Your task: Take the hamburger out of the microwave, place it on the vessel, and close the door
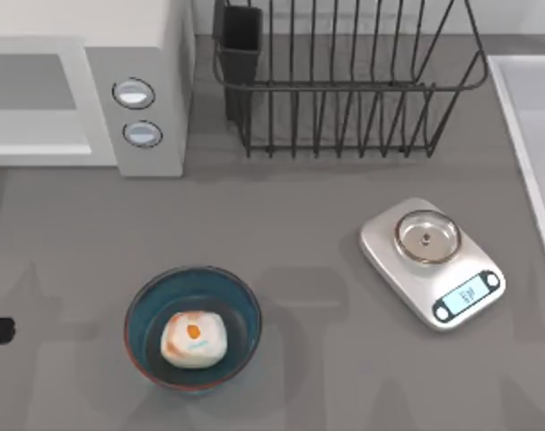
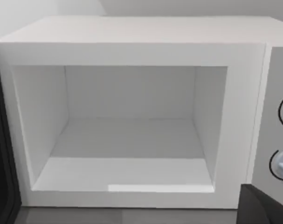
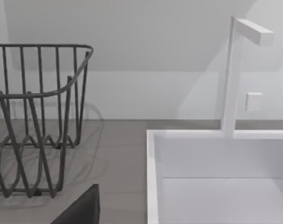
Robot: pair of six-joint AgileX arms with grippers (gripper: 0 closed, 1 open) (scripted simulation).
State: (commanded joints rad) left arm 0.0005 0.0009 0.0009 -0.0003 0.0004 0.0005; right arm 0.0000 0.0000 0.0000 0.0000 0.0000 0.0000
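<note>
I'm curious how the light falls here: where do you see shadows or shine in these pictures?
Top view: soft, even light; the dish rack throws a faint shadow on the table, and the scale has a mild sheen. Left wrist view: the microwave cavity is shaded at the back, brighter on its front floor. Right wrist view: the faucet and rack cast pale shadows on the wall.

The hamburger (image 1: 194, 338), a small rounded cream-white lump with an orange spot on top, sits inside the bowl (image 1: 146, 303) near the table's front left. The bowl is round and deep, blue inside with a dark bottom and a reddish-brown rim, standing upright. The microwave (image 1: 151, 36) is a white box at the back left, with two round silver-blue knobs (image 1: 134, 93) on its side panel. In the left wrist view its cavity (image 2: 132, 140) is open and bare, and the dark edge of the door (image 2: 0, 154) stands swung out beside the opening.
</note>
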